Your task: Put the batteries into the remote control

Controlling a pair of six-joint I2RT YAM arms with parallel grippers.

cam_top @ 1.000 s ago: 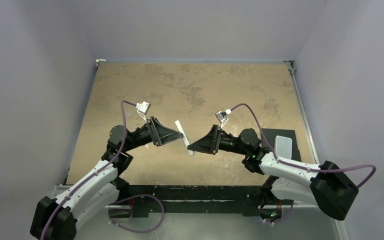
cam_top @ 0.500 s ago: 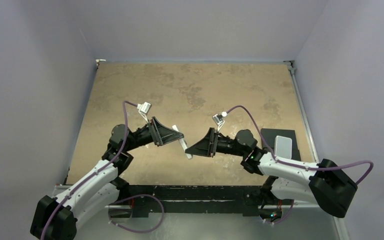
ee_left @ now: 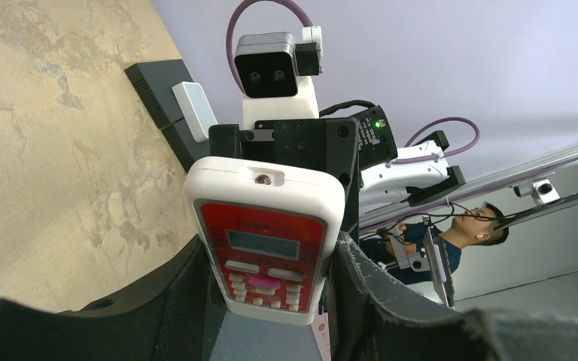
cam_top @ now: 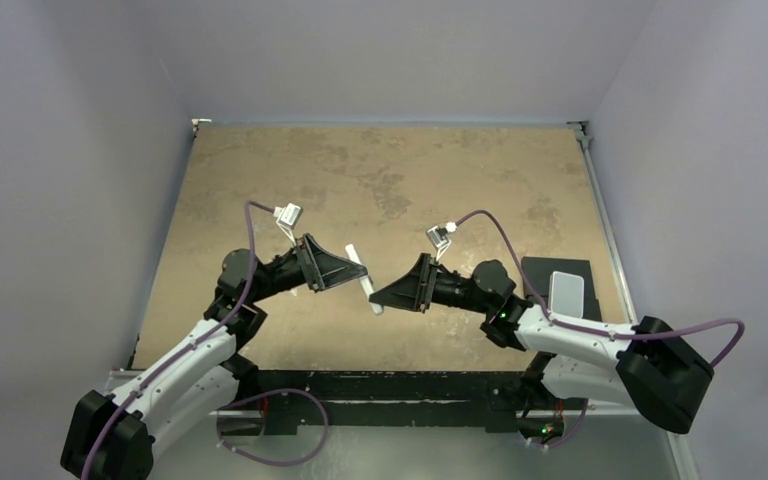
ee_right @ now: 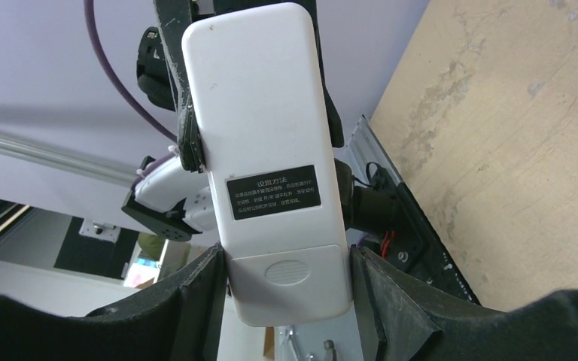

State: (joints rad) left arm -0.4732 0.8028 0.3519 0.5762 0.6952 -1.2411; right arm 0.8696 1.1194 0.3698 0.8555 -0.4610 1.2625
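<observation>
Though the remote control (ee_right: 260,128) was clamped by left pincer (ee_left: 267,301) and right pincer (ee_right: 286,297), its cover was shut, no batteries loaded.

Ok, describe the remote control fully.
The remote control is a slim white plastic bar. Its front is red with a pale screen and small buttons; its white back carries a black printed label and a closed battery cover with an oval thumb dimple. It hangs above the table, long edges clamped by the left hand at the front and the right hand at the back.
</observation>
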